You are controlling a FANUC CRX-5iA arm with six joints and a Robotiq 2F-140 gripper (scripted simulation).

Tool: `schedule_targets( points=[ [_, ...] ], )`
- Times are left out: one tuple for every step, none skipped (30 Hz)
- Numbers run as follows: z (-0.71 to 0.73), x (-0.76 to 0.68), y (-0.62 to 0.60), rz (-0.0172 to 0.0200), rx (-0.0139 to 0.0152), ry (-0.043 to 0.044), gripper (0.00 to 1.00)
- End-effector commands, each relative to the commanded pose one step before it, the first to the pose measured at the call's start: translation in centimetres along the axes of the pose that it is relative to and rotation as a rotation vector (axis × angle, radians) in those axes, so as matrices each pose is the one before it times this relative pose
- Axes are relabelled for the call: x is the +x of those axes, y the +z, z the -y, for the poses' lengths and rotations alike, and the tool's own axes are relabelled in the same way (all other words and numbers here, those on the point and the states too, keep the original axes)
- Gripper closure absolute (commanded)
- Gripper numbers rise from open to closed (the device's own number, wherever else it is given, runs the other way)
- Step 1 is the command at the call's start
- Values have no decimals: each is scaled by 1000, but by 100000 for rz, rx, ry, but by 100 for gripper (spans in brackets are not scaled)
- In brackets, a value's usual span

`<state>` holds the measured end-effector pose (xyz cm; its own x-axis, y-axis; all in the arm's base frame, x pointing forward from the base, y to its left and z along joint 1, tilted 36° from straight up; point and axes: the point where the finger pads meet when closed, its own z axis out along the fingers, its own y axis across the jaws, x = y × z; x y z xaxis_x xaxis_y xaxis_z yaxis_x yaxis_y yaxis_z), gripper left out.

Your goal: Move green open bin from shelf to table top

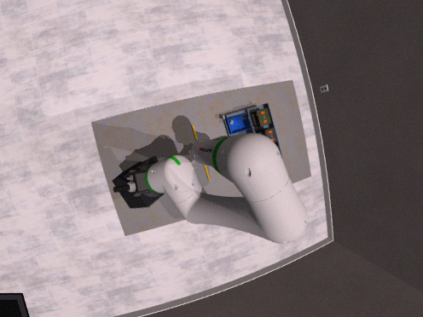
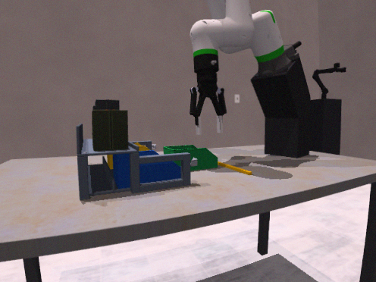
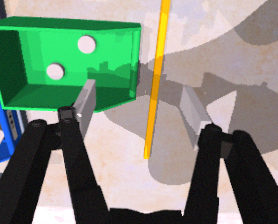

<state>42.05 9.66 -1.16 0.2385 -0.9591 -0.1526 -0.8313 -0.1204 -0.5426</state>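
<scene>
Between the jaws: only air; they stand part-way apart, released, grasping nothing, raised so neither finger catches a wall.
Yellow strip: below the gap, lying on the desk, perhaps a marker.
Green open bin: below and to one side of the jaws, upright, probably to keep its parts in; whether its rear is wholly off the shelf I cannot tell.
Pale round parts: inside the bin, held in by its walls.
Blue bin: farther from the jaws, in the shelf, which carries it.
Olive bins: farthest, on the upper level, seemingly stored level.
</scene>
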Motion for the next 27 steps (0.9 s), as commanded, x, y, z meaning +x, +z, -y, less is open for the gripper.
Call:
schedule_targets(
  points=[
    [-35,-28,55,-2940,3972,-1,43],
    [0,0,0,0,0,0,43],
    [0,0,0,0,0,0,43],
    [0,0,0,0,0,0,43],
    [0,0,0,0,0,0,43],
    [0,0,0,0,0,0,43],
    [0,0,0,0,0,0,43],
    [35,28,-45,2343,-3167,0,43],
    [-8,-7,12,-586,792,0,43],
    [-8,-7,12,-586,792,0,43],
    [-9,-7,11,-586,792,0,43],
    [-9,-7,11,-586,792,0,43],
    [0,0,0,0,0,0,43],
    [0,0,0,0,0,0,43],
    [0,0,0,0,0,0,43],
    [0,0,0,0,0,0,43],
    [0,0,0,0,0,0,43],
    [0,0,0,0,0,0,43],
    [0,0,0,0,0,0,43],
    [0,0,0,0,0,0,43],
    [0,0,0,0,0,0,43],
    [0,0,0,0,0,0,43],
    [0,0,0,0,0,0,43],
    [0,0,0,0,0,0,43],
    [35,28,-45,2343,-3167,0,43],
    [-8,-7,12,-586,792,0,43],
    [-8,-7,12,-586,792,0,43]
  ],
)
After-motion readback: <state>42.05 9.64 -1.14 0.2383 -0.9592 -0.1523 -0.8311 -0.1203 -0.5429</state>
